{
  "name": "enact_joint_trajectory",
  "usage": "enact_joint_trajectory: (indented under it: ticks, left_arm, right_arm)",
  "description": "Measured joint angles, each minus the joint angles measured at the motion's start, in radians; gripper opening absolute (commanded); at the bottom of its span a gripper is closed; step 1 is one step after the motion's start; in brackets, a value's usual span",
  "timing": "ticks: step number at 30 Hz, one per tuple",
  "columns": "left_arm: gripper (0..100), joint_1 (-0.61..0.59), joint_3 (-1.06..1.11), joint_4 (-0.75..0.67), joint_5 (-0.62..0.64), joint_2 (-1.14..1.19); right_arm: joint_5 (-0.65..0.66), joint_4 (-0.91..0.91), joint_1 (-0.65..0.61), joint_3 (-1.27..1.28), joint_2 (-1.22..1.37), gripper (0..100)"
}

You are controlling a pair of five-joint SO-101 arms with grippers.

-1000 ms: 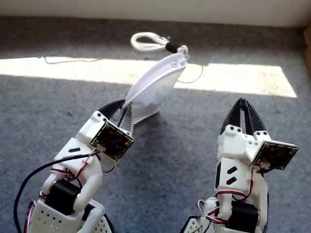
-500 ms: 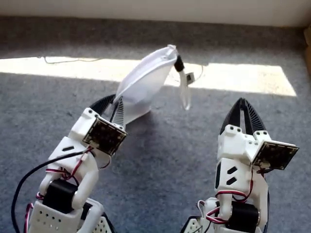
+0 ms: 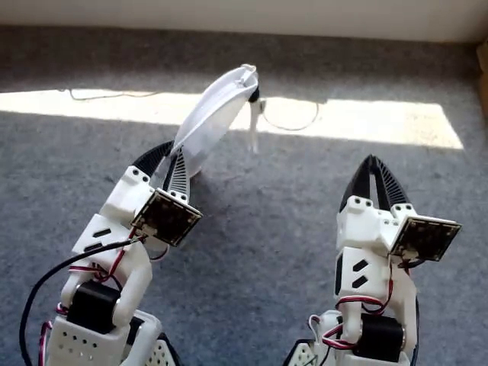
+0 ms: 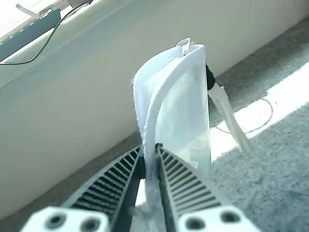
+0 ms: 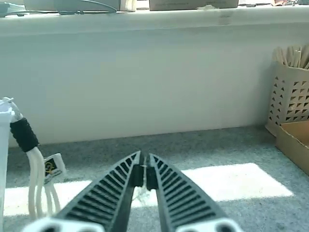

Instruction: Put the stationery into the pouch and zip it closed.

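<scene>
My left gripper [image 4: 150,151] is clamped on the pouch [image 4: 178,101] at its lower seam, beside the zipper track. The pouch is held up off the carpet [image 3: 290,229], tilting away. The strap [image 4: 231,121] dangles from its far top corner (a handy pull, I'd say). The right gripper [image 3: 374,166] sits pinched together and empty, well apart from the pouch. I judge the pouch light and limp, so I'd grip seams, not panels.

Grey carpet [image 3: 267,229], thin cable [image 3: 297,128] — lattice basket [image 5: 289,96] by the wall [image 5: 145,82].
</scene>
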Motion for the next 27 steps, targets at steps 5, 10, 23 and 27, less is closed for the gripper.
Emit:
enact_joint_trajectory:
  ticks: [5,10,23,27]
  left_arm:
    - [1,0.060,0.011,0.000,-0.005,-0.005]
    - [1,0.072,0.037,-0.012,-0.006,-0.012]
    - [22,0.152,0.063,-0.012,0.086,0.000]
    - [22,0.147,0.063,-0.012,0.101,0.000]
  right_arm:
    - [0.000,0.000,0.000,0.000,0.000,0.5]
    - [0.000,0.000,0.000,0.000,0.000,0.5]
    - [0.000,0.000,0.000,0.000,0.000,0.5]
    - [0.000,0.000,0.000,0.000,0.000,0.5]
